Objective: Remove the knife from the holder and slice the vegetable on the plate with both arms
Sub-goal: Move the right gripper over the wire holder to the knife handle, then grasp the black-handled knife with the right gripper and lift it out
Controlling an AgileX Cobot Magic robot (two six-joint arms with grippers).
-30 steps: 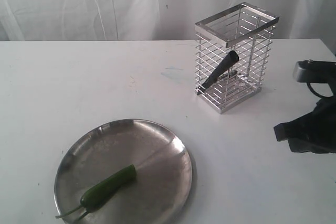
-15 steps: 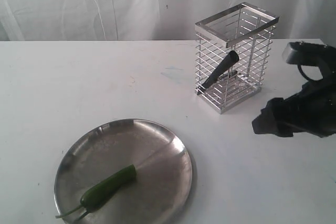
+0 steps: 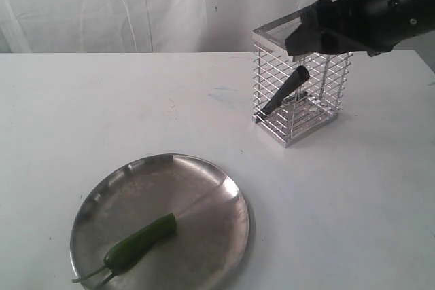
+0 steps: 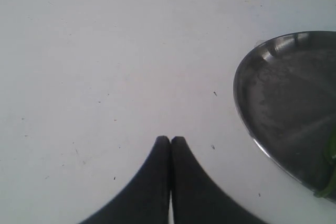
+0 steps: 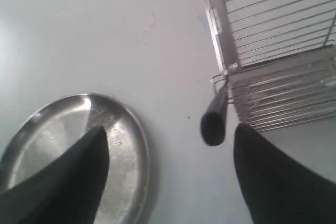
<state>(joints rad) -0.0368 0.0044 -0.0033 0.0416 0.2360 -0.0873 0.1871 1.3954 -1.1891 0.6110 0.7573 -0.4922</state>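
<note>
Nothing is done yet — your right gripper [image 5: 169,134] hangs spread above the holder [image 3: 274,42] at far right, the knife [image 3: 285,91] inside, the vegetable [image 3: 139,241] whole on the plate [image 3: 207,166]; your left gripper [image 4: 170,141] sits pressed together.

Open passage over the bare counter [image 3: 102,100], from its far edge down to the plate [image 3: 211,188] and along its right edge.

Toward the far right corner the wire holder [image 3: 302,79] stands upright. Bars close three sides; the top and one side are open. The knife [image 3: 287,88] leans inside, handle end out through the open side below the rim.

The right gripper [image 5: 169,132], jaws wide apart, hangs over the open top.

The plate sits at the near edge with its rim raised. The green chili [image 3: 139,241] lies across its near part.

The left gripper [image 4: 170,140], jaws pressed together, is over bare counter near the plate's rim.
</note>
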